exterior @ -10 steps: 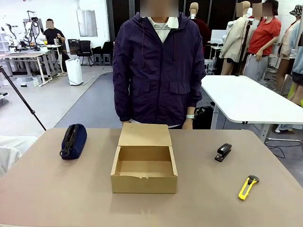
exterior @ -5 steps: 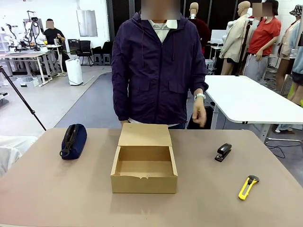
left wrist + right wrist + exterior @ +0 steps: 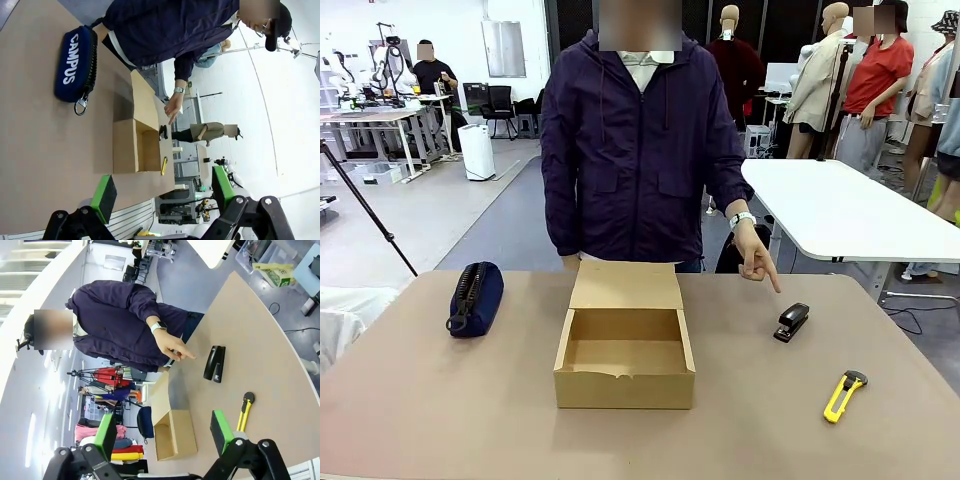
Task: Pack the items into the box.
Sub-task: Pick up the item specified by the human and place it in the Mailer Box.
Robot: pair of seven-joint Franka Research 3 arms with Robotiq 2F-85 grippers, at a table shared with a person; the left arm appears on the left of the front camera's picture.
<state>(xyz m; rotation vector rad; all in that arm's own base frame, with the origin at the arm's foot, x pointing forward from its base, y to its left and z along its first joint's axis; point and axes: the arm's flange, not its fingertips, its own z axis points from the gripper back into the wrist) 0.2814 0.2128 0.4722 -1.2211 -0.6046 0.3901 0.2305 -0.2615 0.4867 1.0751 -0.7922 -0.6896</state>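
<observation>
The box [image 3: 624, 385] sits mid-counter [image 3: 440, 400], its flap lying open toward the person [image 3: 640, 150] behind the far edge. The pouch [image 3: 476, 297] lies left of the box, well apart; the stapler [image 3: 792, 322] lies right of it, and the utility knife [image 3: 842, 396] farther right and nearer the robot's side. The person's hand [image 3: 753, 258] hangs just behind the stapler.

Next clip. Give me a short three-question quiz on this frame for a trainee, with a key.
1. True or false: the box stands open and empty.
2. The person's hand points at: A the box, B the stapler, C the pouch.
3. Which yellow item lies nearest the robot's side of the table?
Key: 1 true; 2 B; 3 the utility knife.
</observation>
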